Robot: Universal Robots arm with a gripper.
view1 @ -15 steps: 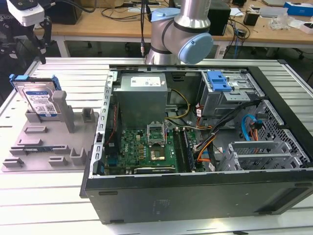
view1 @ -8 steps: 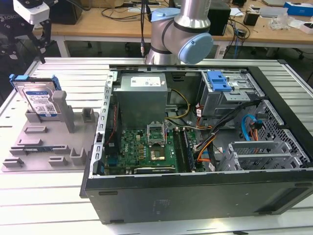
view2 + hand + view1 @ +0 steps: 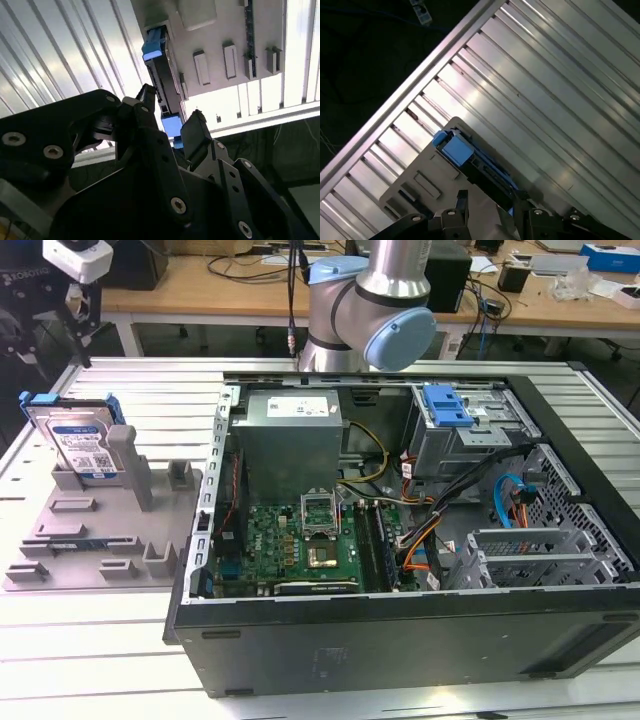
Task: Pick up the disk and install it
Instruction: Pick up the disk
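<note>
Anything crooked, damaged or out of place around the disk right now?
Nothing stands out. The disk stands on edge in its grey holder, its blue bracket whole, and the open pincer is lined up over it. The computer case lies open on its side beside the holder.

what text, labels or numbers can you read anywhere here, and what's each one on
Nothing can be quoted with confidence.
White-and-blue label on the disk: print too small to read.
White label on top of the power supply box: print too small to read.
Markings on the motherboard: too small to read.
Both wrist views: no legible print.
</note>
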